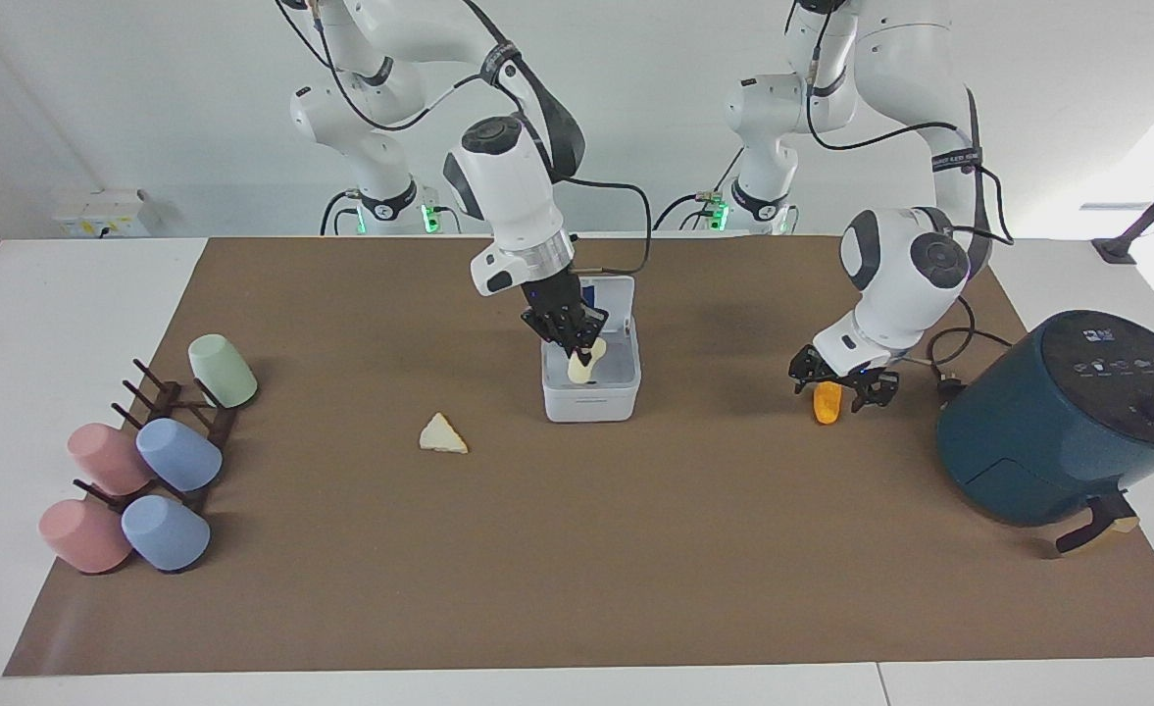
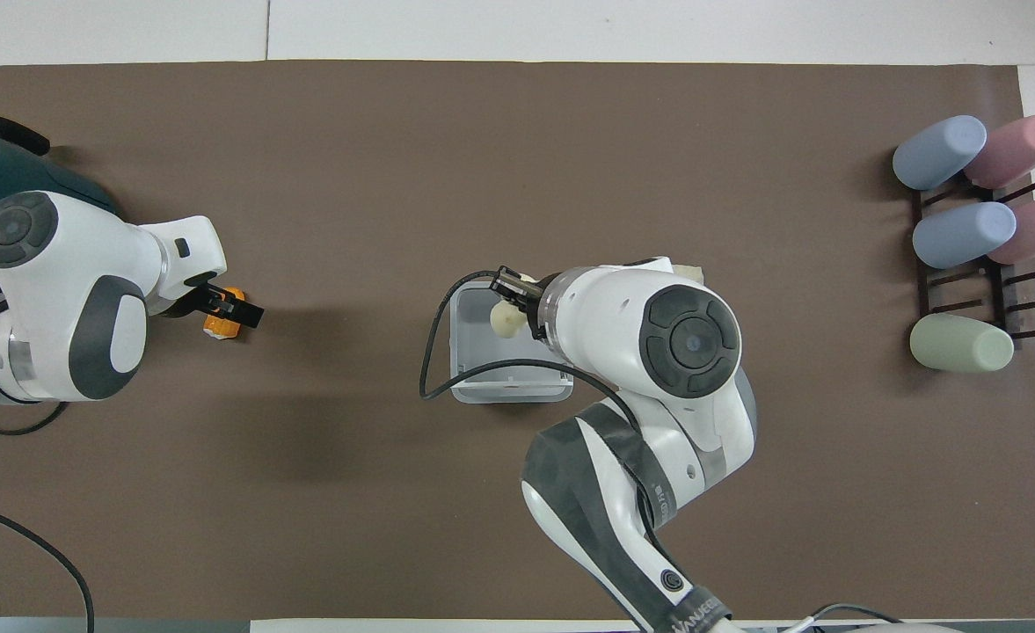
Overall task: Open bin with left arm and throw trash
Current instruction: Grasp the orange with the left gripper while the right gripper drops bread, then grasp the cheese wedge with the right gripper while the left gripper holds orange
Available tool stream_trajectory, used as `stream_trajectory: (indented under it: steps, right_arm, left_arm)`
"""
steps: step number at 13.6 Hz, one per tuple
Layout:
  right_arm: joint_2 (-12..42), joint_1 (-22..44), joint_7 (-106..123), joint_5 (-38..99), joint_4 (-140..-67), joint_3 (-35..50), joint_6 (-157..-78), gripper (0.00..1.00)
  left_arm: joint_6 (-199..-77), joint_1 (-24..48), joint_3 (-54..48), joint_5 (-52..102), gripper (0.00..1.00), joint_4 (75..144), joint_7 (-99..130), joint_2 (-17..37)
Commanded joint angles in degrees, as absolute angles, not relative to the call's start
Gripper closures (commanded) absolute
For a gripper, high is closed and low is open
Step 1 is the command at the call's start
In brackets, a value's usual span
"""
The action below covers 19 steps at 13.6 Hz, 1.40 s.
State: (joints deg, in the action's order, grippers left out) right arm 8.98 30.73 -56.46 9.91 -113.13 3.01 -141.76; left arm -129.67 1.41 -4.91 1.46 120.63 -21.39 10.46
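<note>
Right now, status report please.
Right gripper shut on yellow lump over open bin. Left gripper down around orange chunk. Wedge waits.

Bin: small white square plastic bin, hinged lid raised upright, mid-counter.
Yellow piece: pale yellow oval lump, held over the open bin.
Wedge: cream triangular wedge, flat on the counter beside the bin, toward the right arm's end.
Orange piece: orange chunk, on the counter toward the left arm's end.

Raised lid beside bin opening
</note>
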Motion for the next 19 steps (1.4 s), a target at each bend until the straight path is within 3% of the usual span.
stream_trajectory:
  steps: [1, 4, 5, 7, 8, 9, 12, 14, 18, 19]
  right_arm:
    - [7.2, 32.1, -61.5, 10.7, -115.1, 2.7, -142.1, 0.00]
    - [7.3, 32.0, -61.7, 10.7, -114.6, 2.7, -141.1, 0.00]
    - [7.3, 32.0, -61.4, 10.6, -114.1, 2.6, -140.2, 0.00]
    - [7.6, 31.4, -59.4, 9.1, -112.2, 2.5, -136.3, 0.00]
    - [7.9, 30.6, -56.0, 7.8, -110.7, 2.4, -133.5, 0.00]
    - [8.1, 29.0, -52.2, 6.3, -109.1, 2.4, -131.0, 0.00]
    - [8.8, 24.0, -39.3, 2.1, -106.8, 2.4, -126.3, 0.00]
    - [8.5, 18.6, -27.7, 2.2, -109.8, 2.5, -129.0, 0.00]
    - [8.9, 12.2, -12.9, 2.3, -117.2, 2.5, -136.7, 0.00]
    - [9.8, 11.9, -10.5, 2.3, -117.5, 2.5, -137.5, 0.00]
  left_arm:
    - [-132.5, 0.3, -5.4, 0.4, 0.00, 122.9, -22.1, 10.9]
    - [-135.4, 0.3, -5.4, 0.4, 0.00, 125.3, -22.0, 11.1]
    - [-136.2, 0.3, -5.4, 0.4, 0.08, 125.8, -21.9, 11.1]
    - [-135.6, 0.2, -5.4, 0.4, 0.69, 125.5, -22.1, 11.1]
    - [-135.5, 0.2, -5.4, 0.4, 0.92, 125.3, -22.1, 11.1]
    - [-135.4, 0.2, -5.4, 0.4, 1.00, 125.1, -22.1, 11.2]
    - [-133.9, 0.1, -5.4, 0.4, 1.00, 123.4, -21.8, 11.2]
    - [-128.4, 0.4, -5.5, 0.4, 1.00, 117.5, -19.2, 11.8]
    - [-100.5, 9.9, -6.0, 4.8, 1.00, 83.7, 2.3, 22.2]
    - [-98.9, 12.4, -6.2, 5.1, 1.00, 80.1, 7.9, 23.3]
